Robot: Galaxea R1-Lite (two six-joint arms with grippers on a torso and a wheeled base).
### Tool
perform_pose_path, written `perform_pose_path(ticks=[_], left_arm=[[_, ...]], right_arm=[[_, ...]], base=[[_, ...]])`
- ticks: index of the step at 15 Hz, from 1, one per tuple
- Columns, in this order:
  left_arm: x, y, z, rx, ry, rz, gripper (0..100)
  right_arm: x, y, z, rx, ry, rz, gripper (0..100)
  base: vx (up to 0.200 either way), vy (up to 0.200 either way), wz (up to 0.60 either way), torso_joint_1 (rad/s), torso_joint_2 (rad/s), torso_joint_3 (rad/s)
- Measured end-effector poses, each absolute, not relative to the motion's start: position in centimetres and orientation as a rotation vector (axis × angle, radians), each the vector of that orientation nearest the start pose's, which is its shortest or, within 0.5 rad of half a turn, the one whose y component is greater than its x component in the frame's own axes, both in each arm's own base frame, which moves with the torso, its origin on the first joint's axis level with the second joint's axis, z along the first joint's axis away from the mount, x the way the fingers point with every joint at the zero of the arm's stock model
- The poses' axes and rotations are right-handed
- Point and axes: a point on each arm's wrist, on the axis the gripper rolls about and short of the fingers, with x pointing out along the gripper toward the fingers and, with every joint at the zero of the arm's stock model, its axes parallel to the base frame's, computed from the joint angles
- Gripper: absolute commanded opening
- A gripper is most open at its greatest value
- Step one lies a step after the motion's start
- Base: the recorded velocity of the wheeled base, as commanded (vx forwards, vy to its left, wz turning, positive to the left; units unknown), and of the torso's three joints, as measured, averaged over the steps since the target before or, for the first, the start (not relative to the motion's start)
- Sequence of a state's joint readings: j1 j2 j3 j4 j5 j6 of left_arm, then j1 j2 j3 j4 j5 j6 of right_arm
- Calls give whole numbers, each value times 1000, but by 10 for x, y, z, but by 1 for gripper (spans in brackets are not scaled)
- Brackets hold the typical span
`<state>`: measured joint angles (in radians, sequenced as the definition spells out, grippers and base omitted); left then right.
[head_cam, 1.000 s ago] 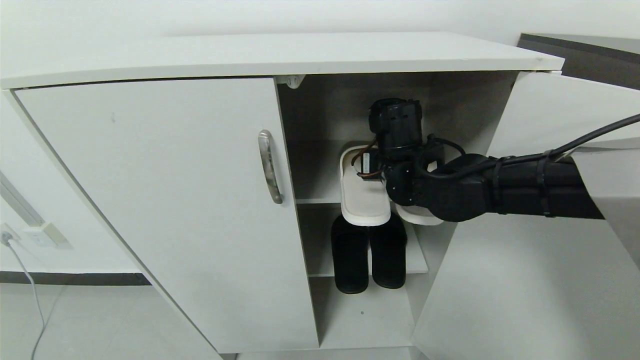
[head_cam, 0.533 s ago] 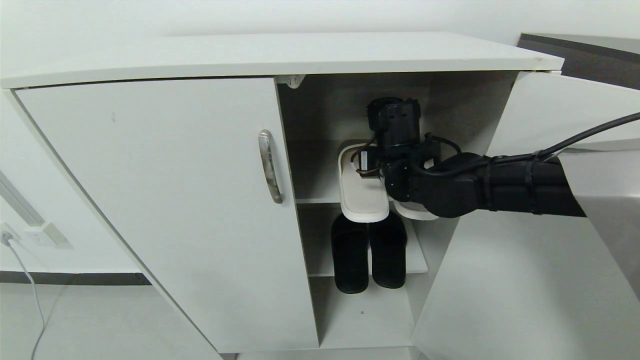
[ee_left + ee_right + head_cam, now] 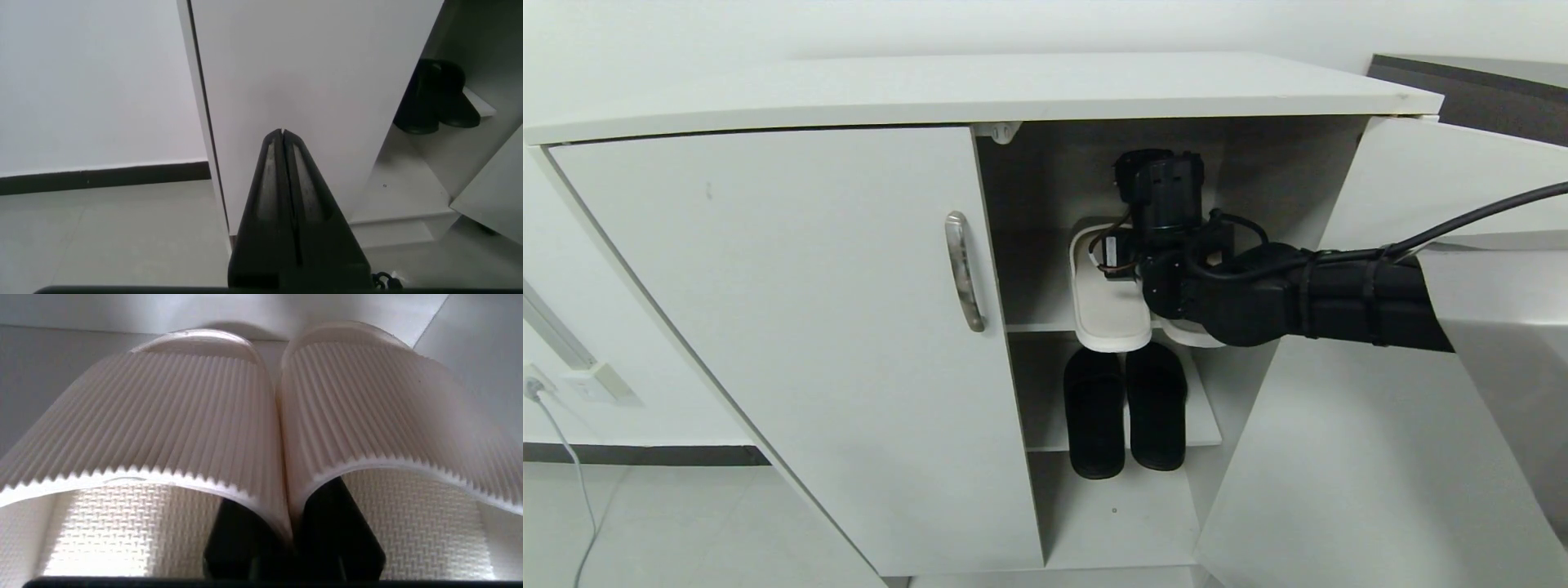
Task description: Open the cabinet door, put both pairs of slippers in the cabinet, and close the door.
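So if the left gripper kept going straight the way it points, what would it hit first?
Probably the closed cabinet door: the shut left gripper points at its white panel, though the gap is hard to judge.

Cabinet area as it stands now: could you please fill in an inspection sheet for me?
Surface: cabinet, with its upper shelf and middle shelf both in use.
Job's things: white slippers at the upper shelf, heels past its edge; black slippers side by side on the middle shelf; left door shut, right door open.
Clutter: nothing seen.
End effectors: right end effector shut on the white slippers; left end effector shut, empty, outside the cabinet.
Cables: black cable along the right arm; pale cord hanging from a wall socket.
Surroundings: white wall, grey floor, dark skirting.
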<state>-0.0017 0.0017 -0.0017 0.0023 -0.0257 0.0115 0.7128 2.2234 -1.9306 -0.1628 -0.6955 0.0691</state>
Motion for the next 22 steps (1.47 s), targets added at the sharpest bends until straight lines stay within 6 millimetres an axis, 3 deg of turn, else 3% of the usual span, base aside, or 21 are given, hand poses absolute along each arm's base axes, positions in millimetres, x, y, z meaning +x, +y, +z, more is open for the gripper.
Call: perform_pose_path(ticks=[5, 6, 12, 22], left_arm=[[-23, -1, 76, 11, 2, -28, 0], [-23, -1, 76, 11, 2, -27, 0], [-23, -1, 76, 11, 2, -26, 0], [-23, -1, 76, 10, 3, -27, 0]], right_arm=[[372, 295, 241, -21, 110, 1, 0], [373, 295, 240, -22, 111, -1, 100], [362, 294, 237, -45, 140, 6, 100], [280, 283, 241, -70, 166, 87, 100]], base=[[0, 0, 0, 0, 0, 0], [0, 0, 0, 0, 0, 0], [0, 0, 0, 0, 0, 0], [0, 0, 0, 0, 0, 0]])
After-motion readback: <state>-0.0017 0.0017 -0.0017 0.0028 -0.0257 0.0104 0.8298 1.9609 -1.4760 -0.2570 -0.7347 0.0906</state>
